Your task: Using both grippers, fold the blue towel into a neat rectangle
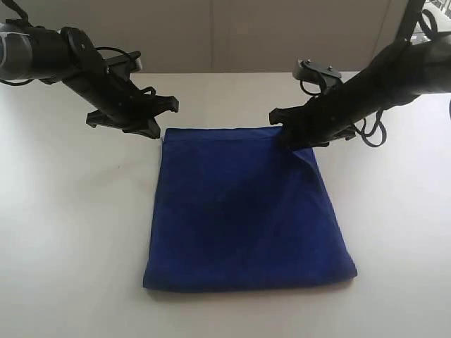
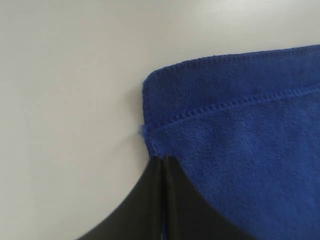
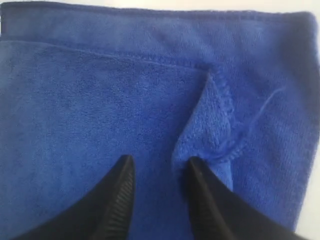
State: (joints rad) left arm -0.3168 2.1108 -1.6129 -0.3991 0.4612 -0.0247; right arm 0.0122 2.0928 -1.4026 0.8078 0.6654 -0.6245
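The blue towel (image 1: pixel 243 211) lies flat on the white table, folded into a roughly square shape with two layers showing at its far edge. My left gripper (image 1: pixel 158 133) is at the towel's far left corner. In the left wrist view its fingers are pressed together at the cloth's side edge (image 2: pixel 164 158), just below the stitched corner of the towel (image 2: pixel 240 130), and I see no cloth between them. My right gripper (image 1: pixel 287 135) stands open over the far right corner. The right wrist view shows the right gripper (image 3: pixel 160 162) over the towel (image 3: pixel 100 100), beside a small turned-up flap (image 3: pixel 210 130).
The white table (image 1: pixel 70 232) surrounds the towel on all sides. A pale wall runs behind the table's far edge. Both black arms reach in from the far corners, with cables looping by the right arm (image 1: pixel 370 130).
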